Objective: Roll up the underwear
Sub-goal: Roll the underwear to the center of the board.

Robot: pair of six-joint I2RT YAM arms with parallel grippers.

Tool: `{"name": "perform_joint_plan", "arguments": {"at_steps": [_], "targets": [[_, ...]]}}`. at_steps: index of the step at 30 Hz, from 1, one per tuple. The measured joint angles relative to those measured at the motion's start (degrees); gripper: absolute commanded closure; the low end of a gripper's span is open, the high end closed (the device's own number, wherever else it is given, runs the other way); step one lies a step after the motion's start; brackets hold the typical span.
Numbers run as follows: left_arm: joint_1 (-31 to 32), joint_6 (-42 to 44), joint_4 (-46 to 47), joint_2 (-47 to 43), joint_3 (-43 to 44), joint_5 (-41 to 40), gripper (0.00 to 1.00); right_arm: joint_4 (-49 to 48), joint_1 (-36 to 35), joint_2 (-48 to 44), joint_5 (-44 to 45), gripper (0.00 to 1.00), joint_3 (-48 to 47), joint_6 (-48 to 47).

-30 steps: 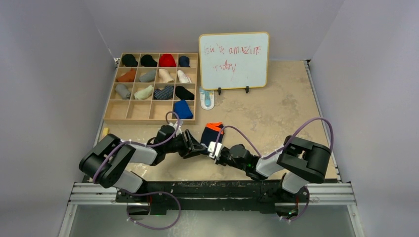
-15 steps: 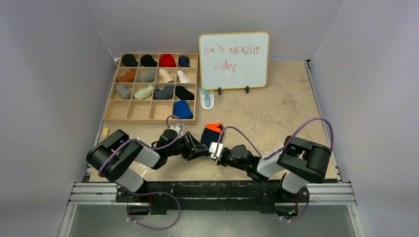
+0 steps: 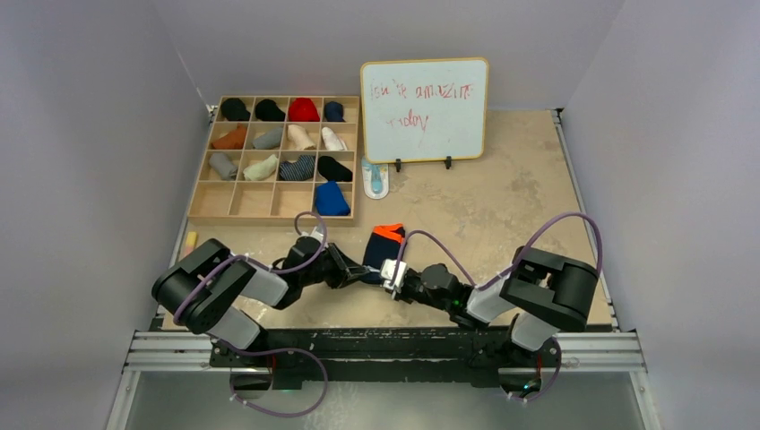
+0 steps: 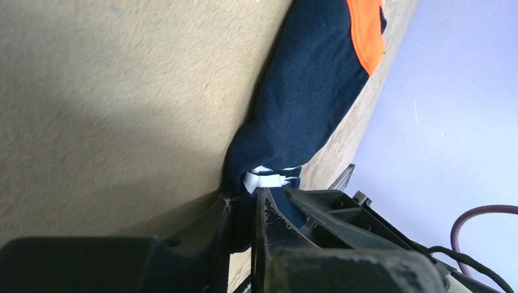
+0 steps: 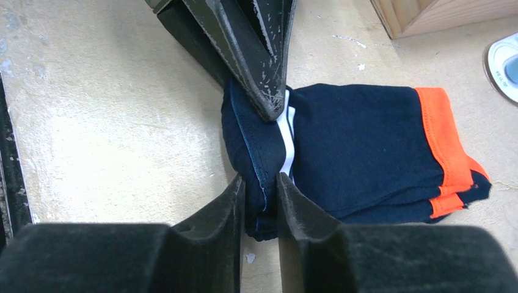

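Observation:
The navy underwear [image 3: 383, 242] with orange trim lies folded on the table between the two arms, orange end away from me. My left gripper [image 3: 357, 269] is shut on its near end from the left; in the left wrist view [image 4: 243, 207] navy and white fabric [image 4: 311, 91] is pinched between the fingers. My right gripper [image 3: 389, 270] is shut on the same near edge from the right; in the right wrist view [image 5: 261, 183] a navy fold [image 5: 366, 146] sits between its pads, with the left fingers [image 5: 250, 61] just above. The grey briefs are not in view on the table.
A wooden compartment tray [image 3: 202, 202] with several rolled garments stands at the back left. A whiteboard [image 3: 424, 109] stands at the back centre, with a small white and blue object [image 3: 375, 179] before it. A small yellow thing [image 3: 189, 240] lies near the left edge.
The left arm's elbow has shifted a little to the right and its wrist has turned slightly. The left gripper has closed and the right one stays shut on the underwear's near end, which has barely moved.

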State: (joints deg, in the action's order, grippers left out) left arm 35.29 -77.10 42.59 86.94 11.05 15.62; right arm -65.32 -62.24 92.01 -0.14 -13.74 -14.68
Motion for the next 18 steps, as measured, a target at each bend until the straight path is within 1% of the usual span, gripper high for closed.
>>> {"name": "perform_joint_plan", "arguments": {"at_steps": [1,2,3,5,7,10,13,16,18], "targets": [[0.0,0.1,0.0,0.4,0.4,0.1,1.00,-0.2,0.0,0.2,0.0,0.62,0.0,-0.2],[0.0,0.2,0.0,0.6,0.8,0.1,1.00,-0.2,0.0,0.2,0.0,0.52,0.0,-0.4],[0.0,0.3,-0.2,0.7,1.0,0.0,1.00,-0.2,0.0,0.2,0.0,0.45,0.0,-0.8],[0.0,0.4,-0.7,0.7,1.3,-0.1,1.00,1.3,0.0,-0.7,0.0,0.41,0.0,-2.2],[0.0,1.1,-2.6,0.2,2.1,-0.2,1.00,4.5,0.0,-2.6,0.0,0.39,-0.2,-4.1],[0.0,1.9,-6.7,-1.3,3.5,-0.9,1.00,10.9,-0.4,-6.9,0.1,0.39,-1.3,-8.6],[0.0,2.4,-10.1,-2.3,4.6,-1.1,1.00,14.8,-1.4,-9.6,0.8,0.39,-2.9,-13.6],[0.0,2.9,-12.9,-2.7,5.9,-1.1,1.00,16.8,-2.8,-9.8,1.0,0.41,-4.3,-18.2],[0.0,3.0,-14.1,-2.7,6.5,-1.1,1.00,18.3,-3.5,-9.1,1.0,0.45,-5.2,-21.0]]}}
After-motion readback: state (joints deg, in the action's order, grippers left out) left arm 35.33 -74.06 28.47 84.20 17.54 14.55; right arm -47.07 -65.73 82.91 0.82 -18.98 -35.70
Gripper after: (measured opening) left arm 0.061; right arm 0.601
